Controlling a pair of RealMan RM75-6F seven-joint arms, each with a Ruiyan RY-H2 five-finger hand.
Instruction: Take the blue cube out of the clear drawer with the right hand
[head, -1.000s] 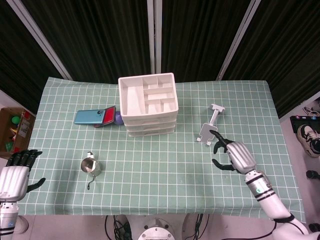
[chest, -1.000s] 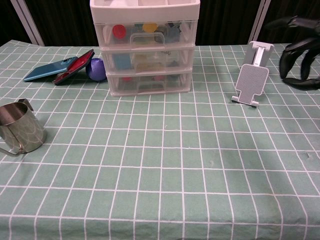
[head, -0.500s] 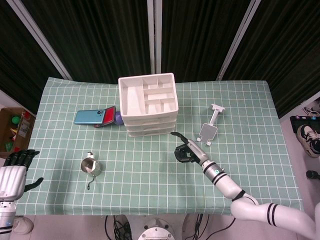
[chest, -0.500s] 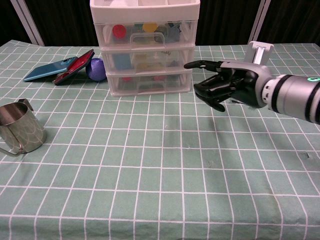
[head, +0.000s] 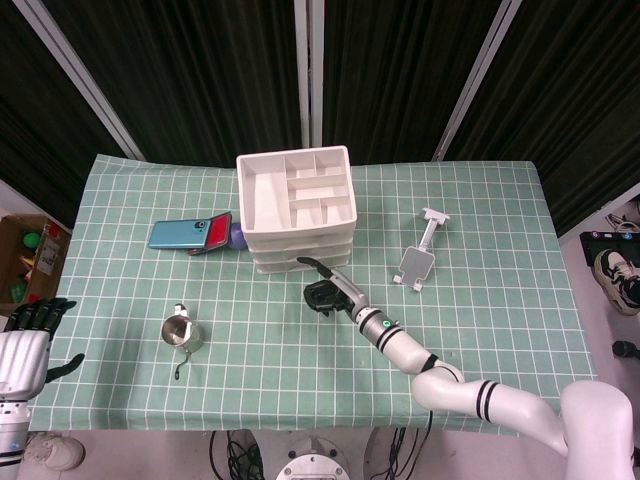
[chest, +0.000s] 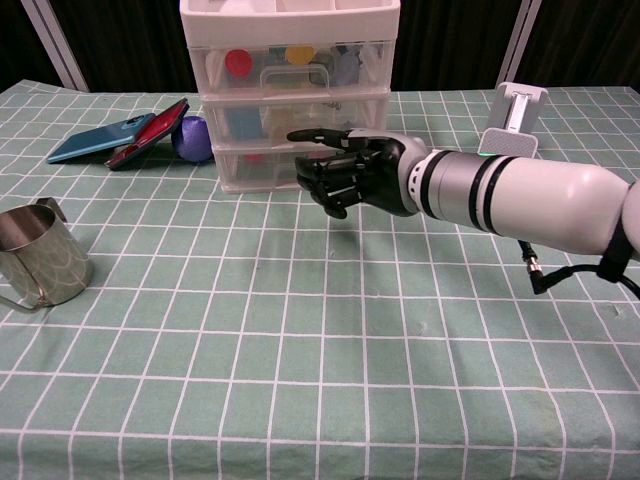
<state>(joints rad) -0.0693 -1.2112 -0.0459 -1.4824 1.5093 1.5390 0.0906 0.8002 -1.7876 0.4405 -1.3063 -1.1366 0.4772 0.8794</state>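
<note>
The drawer unit (head: 298, 212) (chest: 290, 95), white-framed with three clear drawers, stands at the back centre of the table, all drawers closed. Through the middle drawer front a blue block (chest: 243, 122) shows at the left, blurred by the plastic. More coloured pieces lie in the top drawer. My right hand (head: 322, 291) (chest: 350, 173) hovers just in front of the lower drawers, fingers loosely curled and apart, holding nothing and not touching the unit. My left hand (head: 27, 337) hangs off the table's left edge, empty, and is absent from the chest view.
A teal phone and a red phone (head: 190, 233) (chest: 120, 135) lean against a purple ball (head: 237, 236) (chest: 192, 138) left of the drawers. A metal cup (head: 182, 332) (chest: 40, 255) stands front left. A white phone stand (head: 418, 256) (chest: 518, 108) sits to the right, behind my right forearm.
My right hand has swept left from the table's right side, past the phone stand, to the front of the drawers. The left hand sank slightly.
</note>
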